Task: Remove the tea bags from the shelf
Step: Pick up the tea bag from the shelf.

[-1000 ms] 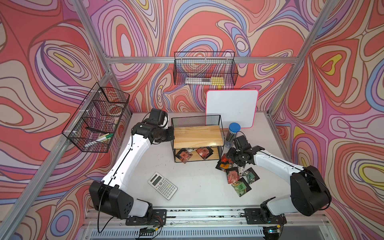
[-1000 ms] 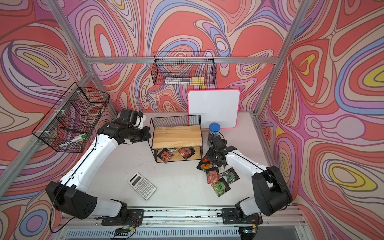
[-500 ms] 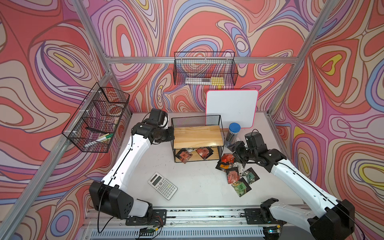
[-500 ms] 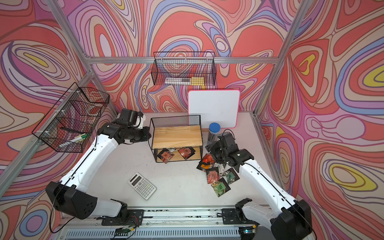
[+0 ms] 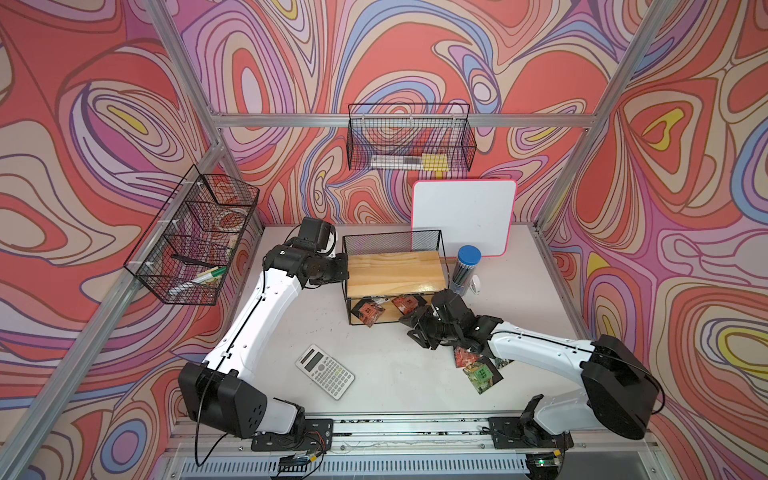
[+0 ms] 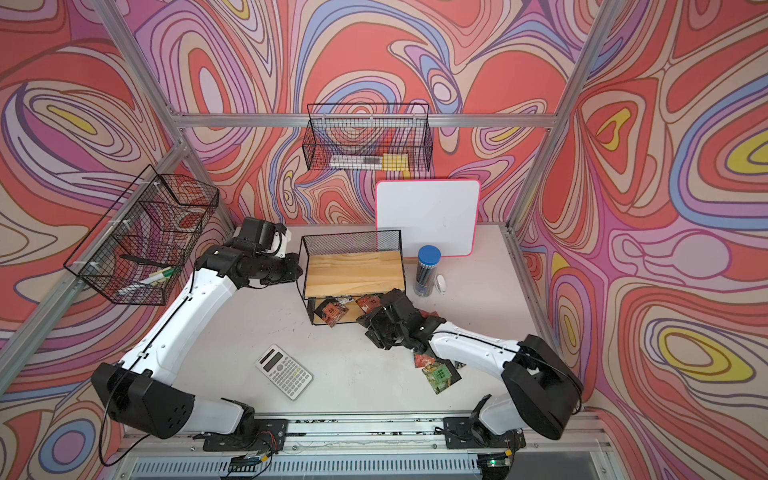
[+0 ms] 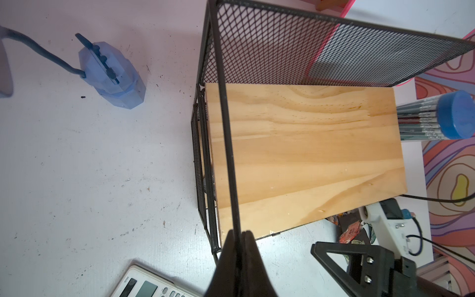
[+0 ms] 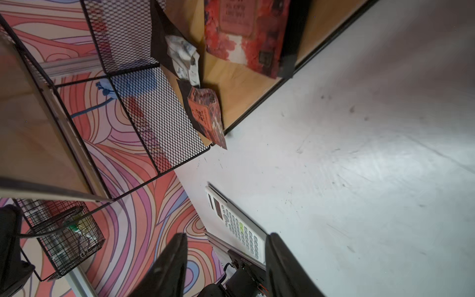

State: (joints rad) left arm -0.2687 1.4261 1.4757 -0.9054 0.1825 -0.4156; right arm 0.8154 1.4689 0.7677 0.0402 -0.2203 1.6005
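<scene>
The shelf (image 5: 392,272) has two wooden boards in a black wire frame. My left gripper (image 7: 240,232) is shut on the frame's top wire at the shelf's left end, as both top views show (image 5: 343,266). Two tea bags (image 5: 371,311) (image 5: 407,302) lie at the front of the lower board. In the right wrist view a red one (image 8: 241,33), an orange one (image 8: 205,113) and a crumpled white one (image 8: 183,55) show there. My right gripper (image 5: 413,328) (image 8: 226,239) stands open and empty just off the shelf's front right corner. Several more tea bags (image 5: 478,370) lie on the table under the right arm.
A calculator (image 5: 325,371) lies on the table (image 5: 386,374) in front of the shelf. A blue-lidded pencil tube (image 5: 465,270) and a whiteboard (image 5: 463,218) stand behind and to the right. Wire baskets hang on the left wall (image 5: 195,237) and back wall (image 5: 409,139).
My right arm has swung left from the tea bags on the table to the shelf's front right corner, its jaws narrowing a little. The left arm has not moved.
</scene>
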